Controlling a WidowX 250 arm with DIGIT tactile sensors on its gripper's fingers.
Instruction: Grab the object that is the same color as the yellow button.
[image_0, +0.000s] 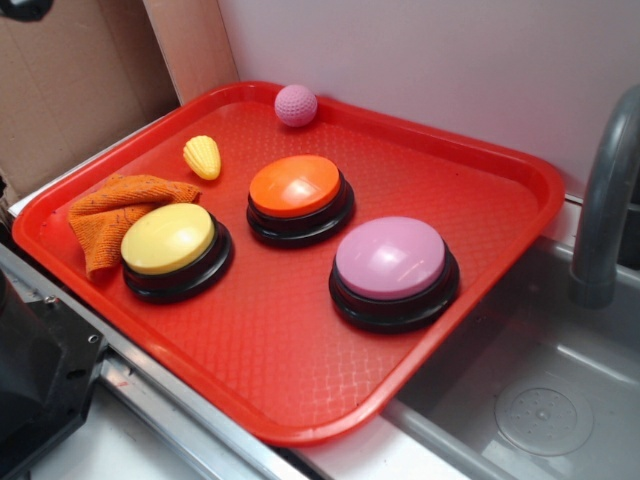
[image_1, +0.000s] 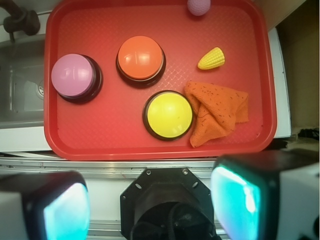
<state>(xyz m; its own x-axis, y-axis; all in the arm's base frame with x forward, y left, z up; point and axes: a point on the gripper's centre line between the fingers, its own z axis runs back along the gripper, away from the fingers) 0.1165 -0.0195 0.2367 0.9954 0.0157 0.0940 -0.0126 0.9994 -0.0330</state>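
Observation:
A small pale-yellow ridged toy like a corn cob, the object (image_0: 202, 157) (image_1: 211, 58), lies on the red tray (image_0: 300, 340) (image_1: 115, 140) near its far left side. The yellow button (image_0: 168, 239) (image_1: 169, 115) stands on a black base just in front of it, with the orange cloth between them. My gripper (image_1: 150, 200) hangs high above the tray's near edge, well short of the object. It is open, the two teal pads (image_1: 235, 200) stand wide apart with nothing between them. In the exterior view only dark robot parts show at the lower left.
An orange-topped button (image_0: 296, 187) (image_1: 141, 57) and a pink-topped button (image_0: 391, 258) (image_1: 74, 76) stand mid-tray. A pink dimpled ball (image_0: 296, 105) (image_1: 198, 6) rests at the far rim. A crumpled orange cloth (image_0: 115, 210) (image_1: 217, 111) touches the yellow button. A sink and grey faucet (image_0: 600, 200) lie to the right.

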